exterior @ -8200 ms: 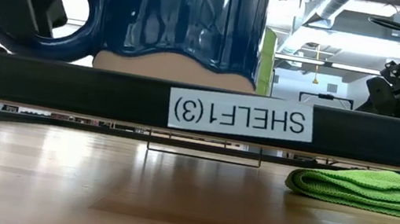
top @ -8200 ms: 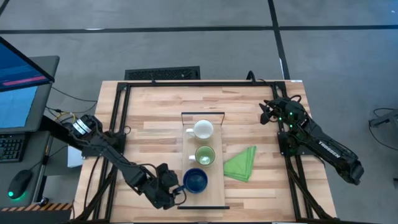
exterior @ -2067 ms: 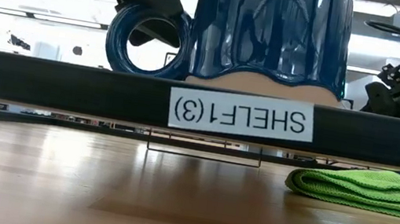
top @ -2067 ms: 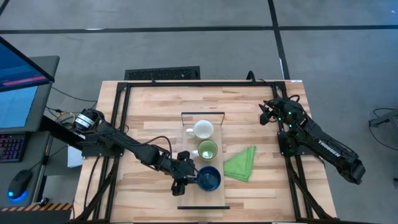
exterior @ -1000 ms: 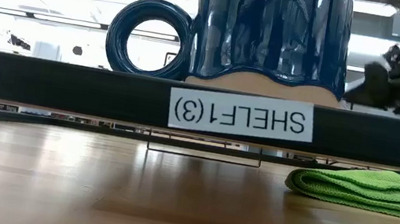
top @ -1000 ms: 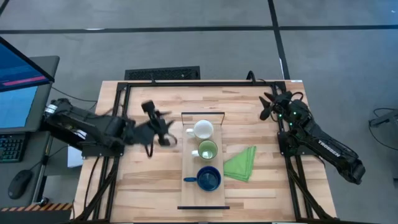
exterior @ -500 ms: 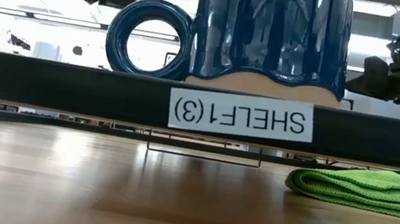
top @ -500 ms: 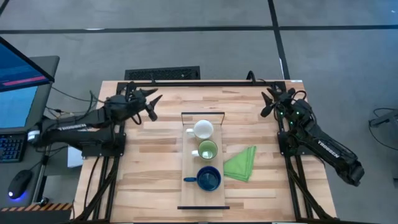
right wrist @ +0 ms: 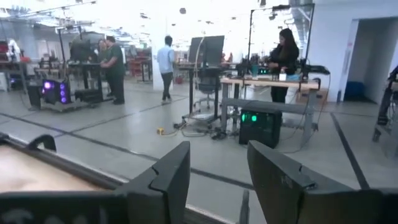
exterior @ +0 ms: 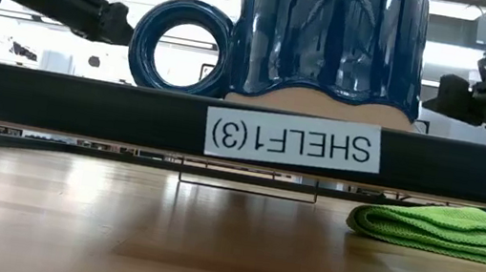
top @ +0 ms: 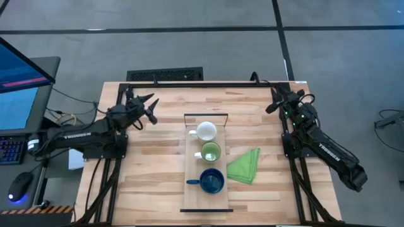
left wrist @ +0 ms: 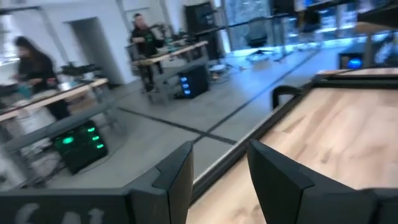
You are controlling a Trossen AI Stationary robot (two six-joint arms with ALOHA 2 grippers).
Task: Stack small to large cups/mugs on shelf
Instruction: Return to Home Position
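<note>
Three mugs stand in a row on the shelf (top: 191,198) in the table's middle: the white mug (top: 206,131) farthest, the light green mug (top: 209,152) in the middle, the dark blue mug (top: 212,181) nearest, its handle (exterior: 175,46) toward the table's left. In the low view the blue mug (exterior: 335,39) rests on the plank above the black frame bar. My left gripper (top: 151,106) is raised over the table's far left, open and empty. My right gripper (top: 273,101) is raised at the far right, open and empty.
A folded green cloth (top: 244,166) lies on the table just right of the shelf. The table's black frame rails (top: 120,126) run along both sides. People stand at benches in the room beyond (right wrist: 166,68).
My left arm has swung back from beside the shelf toward the table's far left corner and risen, its gripper empty. My right gripper has shifted slightly toward the far edge. The blue mug has moved a little to the right on the shelf; the white mug has stayed in place.
</note>
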